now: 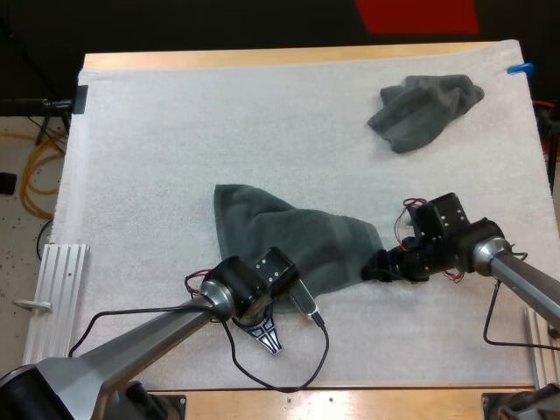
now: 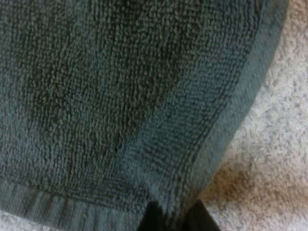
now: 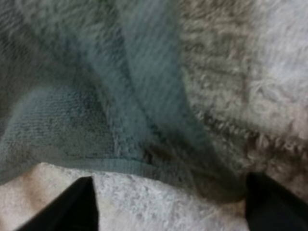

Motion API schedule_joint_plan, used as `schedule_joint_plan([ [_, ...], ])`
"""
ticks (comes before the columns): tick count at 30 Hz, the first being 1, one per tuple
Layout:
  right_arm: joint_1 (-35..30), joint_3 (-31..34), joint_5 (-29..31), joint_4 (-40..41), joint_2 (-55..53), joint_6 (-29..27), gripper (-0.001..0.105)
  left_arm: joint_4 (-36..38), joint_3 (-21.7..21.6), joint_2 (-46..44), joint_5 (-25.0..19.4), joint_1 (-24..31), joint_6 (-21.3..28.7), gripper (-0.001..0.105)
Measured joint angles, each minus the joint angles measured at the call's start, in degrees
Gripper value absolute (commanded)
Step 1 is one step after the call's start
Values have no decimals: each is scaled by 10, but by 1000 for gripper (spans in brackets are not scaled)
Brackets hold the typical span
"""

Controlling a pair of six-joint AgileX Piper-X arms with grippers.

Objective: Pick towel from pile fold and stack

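A grey-green towel [image 1: 289, 238] lies partly spread in the middle of the white mat [image 1: 166, 140]. The left end effector [image 2: 175, 219] pinches its near hem. The right end effector [image 3: 173, 207] is spread wide at that towel's right corner. A crumpled towel [image 1: 424, 109] sits well apart, near the mat's far right corner.

white mat [image 1: 175, 131] on wooden table [image 1: 262, 58]; speckled floor [image 1: 13, 245] left
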Motion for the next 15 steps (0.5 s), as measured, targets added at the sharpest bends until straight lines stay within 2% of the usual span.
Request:
schedule_joint_plan([
  [2,0,0,1,-7,6,2,43,-1,0,0,0,0,0,0],
  [5,0,0,1,-19,16,20,42,-2,0,0,0,0,0,0],
  [7,0,0,-1,-23,20,24,38,-3,0,0,0,0,0,0],
  [9,0,0,3,-25,21,26,25,-3,0,0,0,0,0,0],
  [11,0,0,16,-25,21,26,2,-3,0,0,0,0,0,0],
  [15,0,0,20,-25,19,26,1,-4,0,-2,0,0,-15,0],
])
